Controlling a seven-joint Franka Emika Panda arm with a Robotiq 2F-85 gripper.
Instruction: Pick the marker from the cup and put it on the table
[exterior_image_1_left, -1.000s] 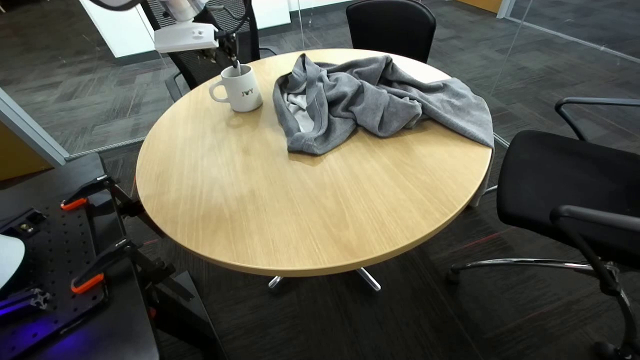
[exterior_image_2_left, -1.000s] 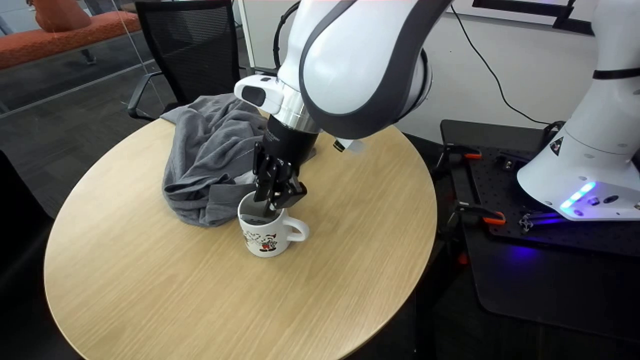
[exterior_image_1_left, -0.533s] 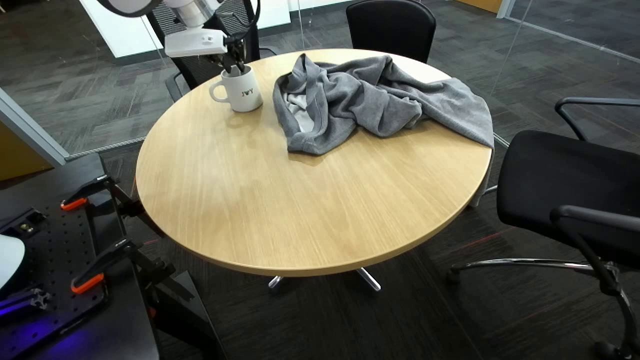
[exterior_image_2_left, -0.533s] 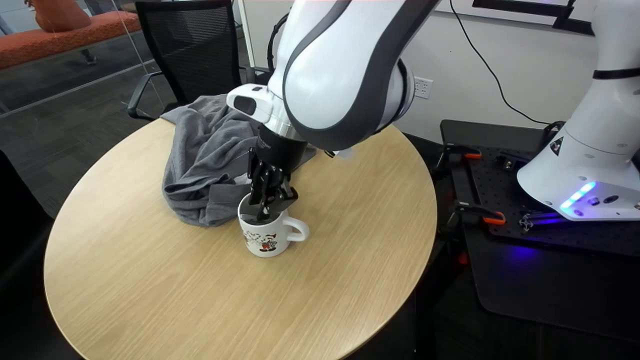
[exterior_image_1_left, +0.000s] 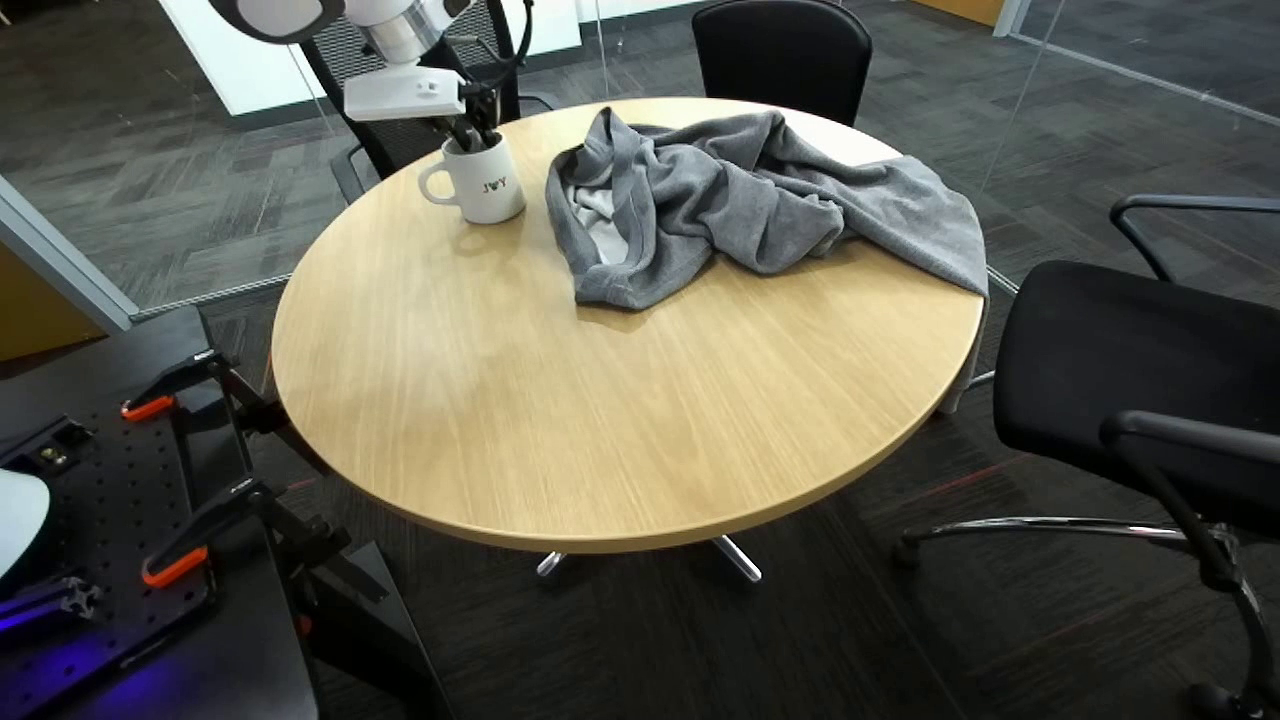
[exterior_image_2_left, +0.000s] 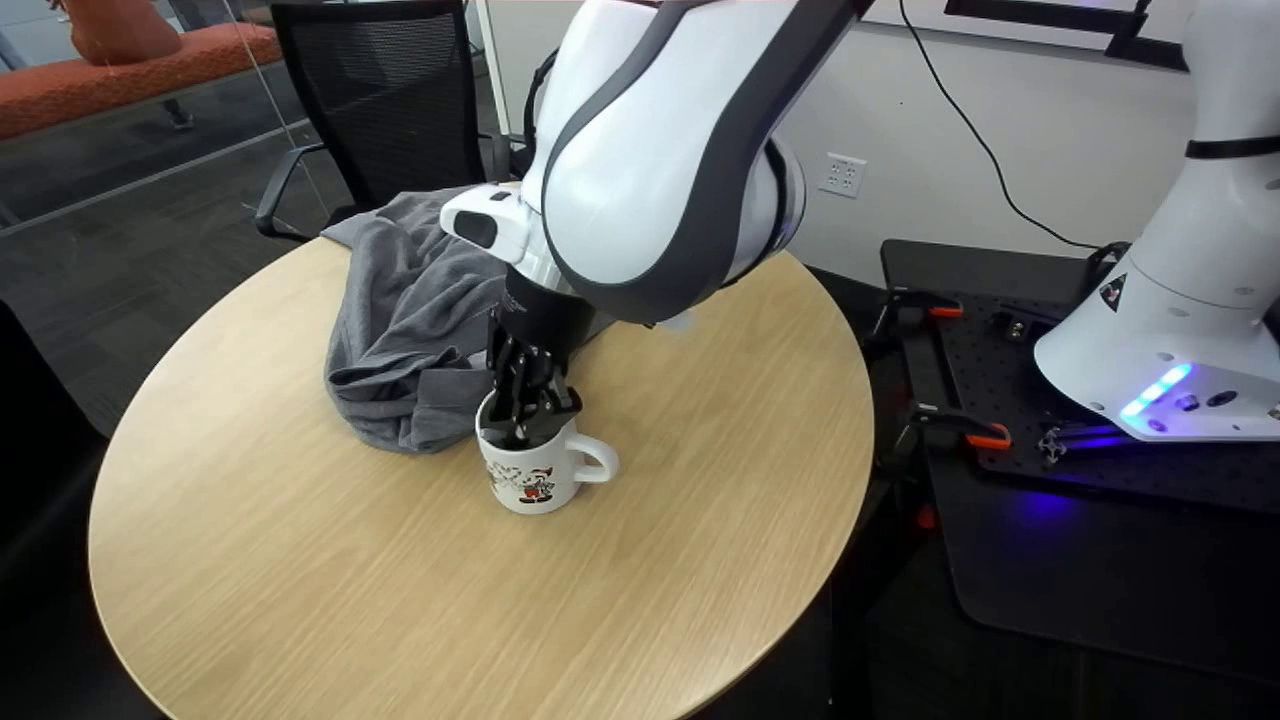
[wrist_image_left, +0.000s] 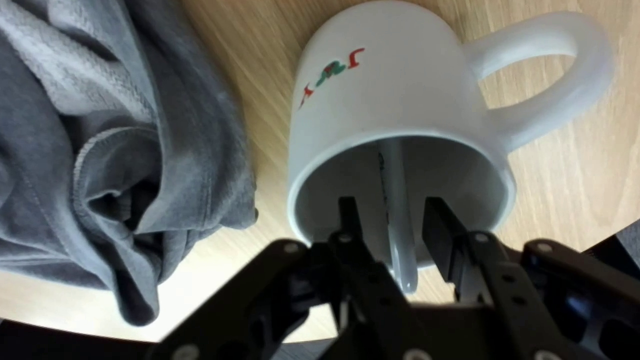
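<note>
A white mug with a "JOY" print stands upright on the round wooden table (exterior_image_1_left: 600, 420) in both exterior views, as cup (exterior_image_1_left: 490, 190) and cup (exterior_image_2_left: 532, 482). It fills the middle of the wrist view as cup (wrist_image_left: 385, 95). A grey-white marker (wrist_image_left: 401, 230) leans inside it, its upper end reaching past the rim. My gripper (wrist_image_left: 391, 215) is open, one finger on each side of the marker, with a gap on both sides. The fingertips are at the cup's mouth, as the gripper (exterior_image_2_left: 520, 430) shows in an exterior view. The marker is hard to make out in the exterior views.
A crumpled grey cloth garment (exterior_image_1_left: 720, 195) lies on the table close beside the cup, also in the wrist view (wrist_image_left: 190, 150). The cup's handle (wrist_image_left: 565, 85) points away from the cloth. Black chairs (exterior_image_1_left: 785, 55) stand around the table.
My gripper has moved over the cup and a little lower, rightward in an exterior view and leftward in an exterior view. The cup and the cloth have not moved.
</note>
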